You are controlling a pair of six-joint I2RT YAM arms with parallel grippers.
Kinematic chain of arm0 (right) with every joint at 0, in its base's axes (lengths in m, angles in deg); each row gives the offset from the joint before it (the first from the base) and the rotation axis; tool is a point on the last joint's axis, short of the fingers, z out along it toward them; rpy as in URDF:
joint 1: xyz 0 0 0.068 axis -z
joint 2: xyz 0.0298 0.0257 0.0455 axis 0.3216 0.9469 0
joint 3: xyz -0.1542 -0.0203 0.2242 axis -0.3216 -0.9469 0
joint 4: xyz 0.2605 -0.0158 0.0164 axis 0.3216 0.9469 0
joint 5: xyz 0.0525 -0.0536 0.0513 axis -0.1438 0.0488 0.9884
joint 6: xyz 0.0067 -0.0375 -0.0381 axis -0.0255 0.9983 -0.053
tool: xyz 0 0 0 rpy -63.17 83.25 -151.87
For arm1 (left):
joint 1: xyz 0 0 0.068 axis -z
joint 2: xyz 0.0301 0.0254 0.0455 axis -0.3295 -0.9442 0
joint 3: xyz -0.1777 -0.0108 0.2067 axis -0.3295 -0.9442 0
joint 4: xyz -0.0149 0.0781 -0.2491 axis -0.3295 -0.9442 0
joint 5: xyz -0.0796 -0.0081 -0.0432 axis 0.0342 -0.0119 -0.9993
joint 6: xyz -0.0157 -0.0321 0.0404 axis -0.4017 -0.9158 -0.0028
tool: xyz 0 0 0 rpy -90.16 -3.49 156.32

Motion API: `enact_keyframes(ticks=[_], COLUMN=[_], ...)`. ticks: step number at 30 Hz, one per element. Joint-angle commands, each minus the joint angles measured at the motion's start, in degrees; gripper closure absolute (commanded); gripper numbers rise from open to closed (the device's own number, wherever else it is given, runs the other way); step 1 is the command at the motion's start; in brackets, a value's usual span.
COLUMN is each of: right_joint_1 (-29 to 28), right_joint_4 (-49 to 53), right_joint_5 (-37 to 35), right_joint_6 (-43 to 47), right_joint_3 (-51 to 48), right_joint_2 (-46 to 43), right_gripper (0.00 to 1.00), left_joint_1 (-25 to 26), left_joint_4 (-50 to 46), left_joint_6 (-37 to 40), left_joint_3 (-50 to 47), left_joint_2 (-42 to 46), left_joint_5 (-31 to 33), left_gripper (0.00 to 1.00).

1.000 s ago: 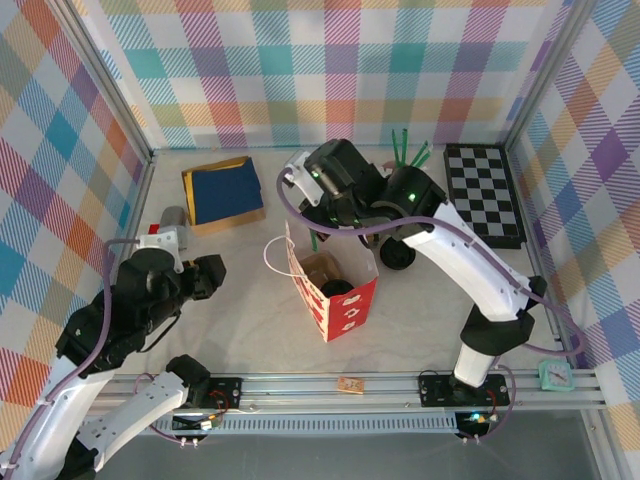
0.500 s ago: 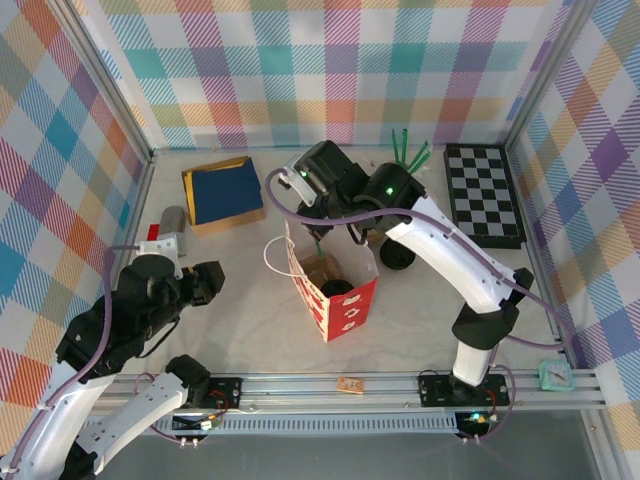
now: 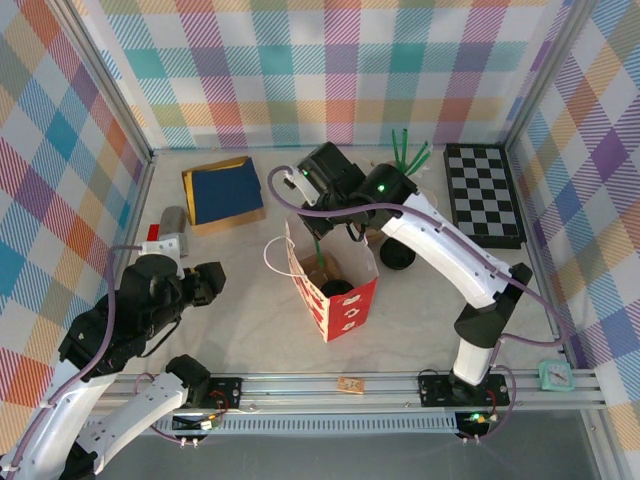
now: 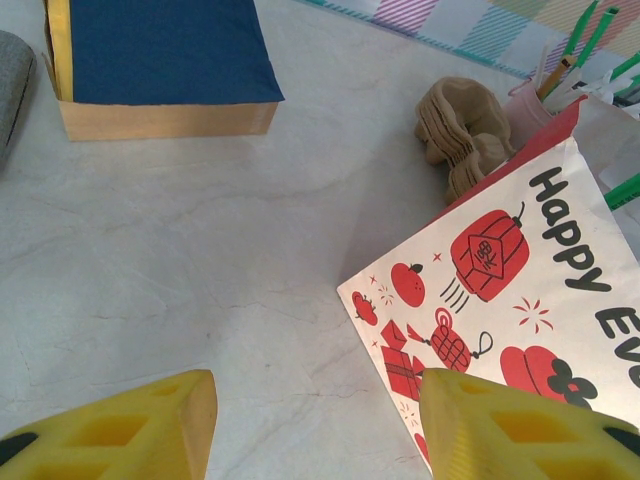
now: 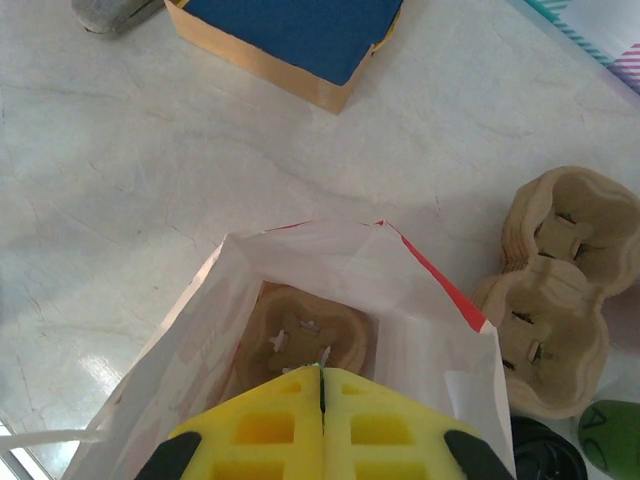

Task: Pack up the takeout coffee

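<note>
Both fingers of the right end effector (image 5: 321,373) pressed together, empty, above the red-and-white paper gift bag (image 5: 420,300); black-lidded paper takeout coffee cup (image 3: 338,289) sits inside, just below; left end effector (image 4: 315,400) apart

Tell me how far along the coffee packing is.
Done: a cardboard carrier sits inside the red bag, with what looks like the lidded takeout coffee. In hand: right gripper shut on a thin green stick above the bag. Remaining: drop it in. The left gripper is open.
</note>
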Motion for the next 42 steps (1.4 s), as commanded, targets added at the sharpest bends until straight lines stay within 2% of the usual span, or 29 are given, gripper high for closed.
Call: enact_keyframes(ticks=[1,20,42], right_joint_1=[0.3,1.3,1.8], right_joint_4=[-2.7,-9.0,-11.9], right_joint_5=[1.0,0.3,0.6], right_joint_6=[-1.7,-4.5,-6.1], right_joint_3=[-1.5,-9.6,-14.2], right_joint_2=[-1.1,-1.9,-2.8], right_gripper=[1.0,1.0,1.0], left_joint_1=[0.3,0.3,0.3], left_joint_4=[0.2,0.4,1.2], left_joint_6=[0.2,0.3,-0.4], left_joint_3=[-0.7,-1.4,-2.5], left_joint_2=[0.3,0.7,0.7], left_joint_5=[0.5,1.0,0.4], left_gripper=[0.44,0.44,0.44])
